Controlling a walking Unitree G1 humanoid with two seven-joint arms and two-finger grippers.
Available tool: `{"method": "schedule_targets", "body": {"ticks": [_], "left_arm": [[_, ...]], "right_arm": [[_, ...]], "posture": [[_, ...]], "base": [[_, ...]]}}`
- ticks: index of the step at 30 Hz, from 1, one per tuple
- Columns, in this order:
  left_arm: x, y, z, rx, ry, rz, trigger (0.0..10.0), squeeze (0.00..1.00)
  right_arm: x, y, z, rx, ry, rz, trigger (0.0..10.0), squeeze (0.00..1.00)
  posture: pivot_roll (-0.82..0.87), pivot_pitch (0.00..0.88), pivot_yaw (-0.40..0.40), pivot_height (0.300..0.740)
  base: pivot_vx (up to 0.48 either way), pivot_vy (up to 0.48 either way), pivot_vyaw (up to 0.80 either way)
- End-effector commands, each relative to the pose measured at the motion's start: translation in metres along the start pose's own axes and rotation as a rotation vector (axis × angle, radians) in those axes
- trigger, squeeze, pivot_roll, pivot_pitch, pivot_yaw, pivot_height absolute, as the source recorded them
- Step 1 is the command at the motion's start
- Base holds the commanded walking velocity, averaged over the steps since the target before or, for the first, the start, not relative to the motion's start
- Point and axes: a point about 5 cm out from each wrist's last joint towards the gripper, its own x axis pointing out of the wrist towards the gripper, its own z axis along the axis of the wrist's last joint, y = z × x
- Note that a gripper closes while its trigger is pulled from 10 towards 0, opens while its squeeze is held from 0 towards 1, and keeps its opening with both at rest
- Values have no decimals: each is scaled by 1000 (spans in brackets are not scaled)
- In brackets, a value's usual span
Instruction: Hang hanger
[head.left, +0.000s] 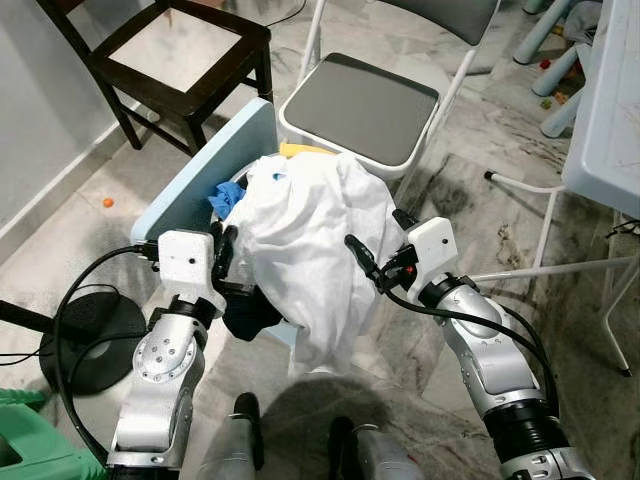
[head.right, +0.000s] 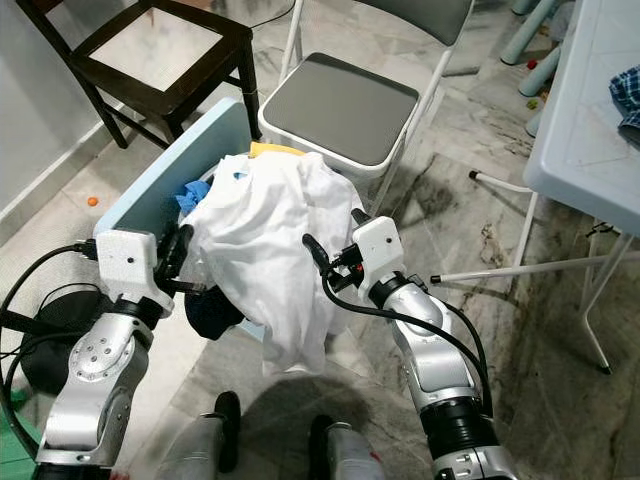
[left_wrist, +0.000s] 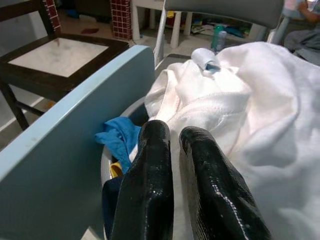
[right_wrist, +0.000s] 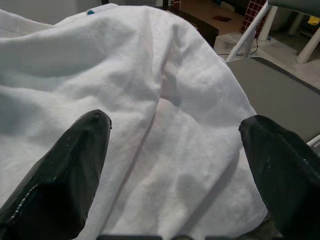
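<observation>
A white shirt (head.left: 310, 240) lies heaped over a laundry basket (left_wrist: 106, 156) and hangs down its near side. Under it show a blue cloth (head.left: 228, 195), a yellow item (head.left: 300, 150) and a dark garment (head.left: 250, 310). My left gripper (head.left: 224, 252) is shut, with nothing between its fingers, at the shirt's left edge beside the blue cloth (left_wrist: 117, 137). My right gripper (head.left: 380, 238) stands open against the shirt's right side, its fingers spread wide over the white cloth (right_wrist: 165, 100).
A light blue panel (head.left: 200, 170) leans along the basket's left side. A grey folding chair (head.left: 360, 100) stands just behind, a dark wooden chair (head.left: 180, 50) at the back left. A white table (head.left: 610, 110) is at the right. A black round base (head.left: 95, 340) and cables lie at left.
</observation>
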Motion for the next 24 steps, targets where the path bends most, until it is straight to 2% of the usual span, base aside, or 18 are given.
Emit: {"method": "schedule_targets", "body": {"ticks": [1, 2, 5, 8, 9, 16, 22, 24], "left_arm": [[-7, -4, -2, 12, 0, -22, 10000, 620], [-9, -4, -2, 17, 0, -25, 10000, 1000], [-14, -4, -2, 32, -18, -13, 10000, 1000], [-18, -5, -3, 89, -37, -24, 10000, 1000], [-21, -5, -6, 121, -44, -24, 10000, 1000], [-28, -8, -18, 191, -41, -27, 10000, 1000], [-22, -4, -19, 136, -34, 29, 10000, 1000], [-15, 0, -15, 112, -52, 56, 10000, 1000]], "right_arm": [[-4, 3, -7, 1, 30, 13, 10000, 0], [-4, 3, -7, 1, 31, 14, 10000, 0], [-4, 3, -7, 0, 32, 16, 10000, 0], [-4, 3, -7, -2, 32, 18, 10000, 0], [-4, 3, -7, -3, 32, 18, 10000, 0], [-3, 4, -7, -11, 31, 27, 10000, 0], [-4, 3, -8, -15, 33, 27, 10000, 0], [-3, 4, -8, -16, 34, 29, 10000, 0]], "posture": [[253, 357, -97, 740], [253, 358, -97, 740], [252, 357, -98, 740], [254, 353, -98, 740], [256, 351, -99, 740], [251, 348, -105, 740], [249, 348, -107, 740], [247, 348, -106, 740]], "base": [[0, 0, 0], [0, 0, 0], [0, 0, 0], [0, 0, 0], [0, 0, 0], [0, 0, 0], [0, 0, 0], [0, 0, 0]]}}
